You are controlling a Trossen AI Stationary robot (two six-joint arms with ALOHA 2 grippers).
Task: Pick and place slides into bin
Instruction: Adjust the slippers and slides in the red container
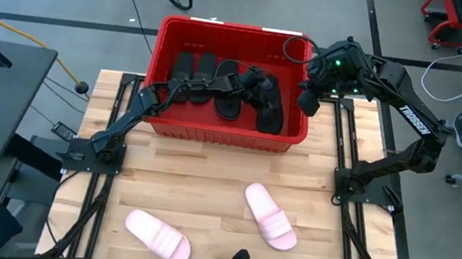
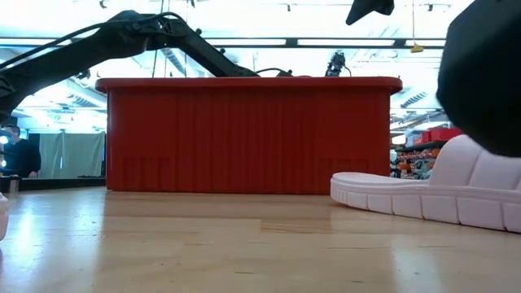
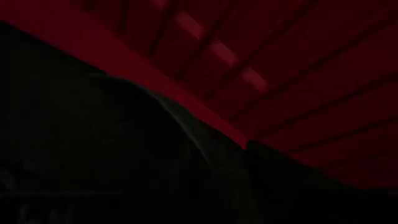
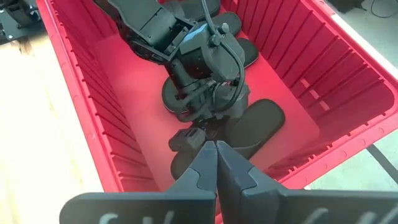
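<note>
Black slides (image 1: pixel 243 96) in bin (image 1: pixel 213 132) — under left fingers (image 4: pixel 186 140).

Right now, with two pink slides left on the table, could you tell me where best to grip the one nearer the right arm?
Probably grip the pink slide across its wide strap, coming straight down from above. It lies flat, sole down, angled on the table, with the strap arching over the footbed. The right gripper, shut above the red bin, seems the farther one.
</note>
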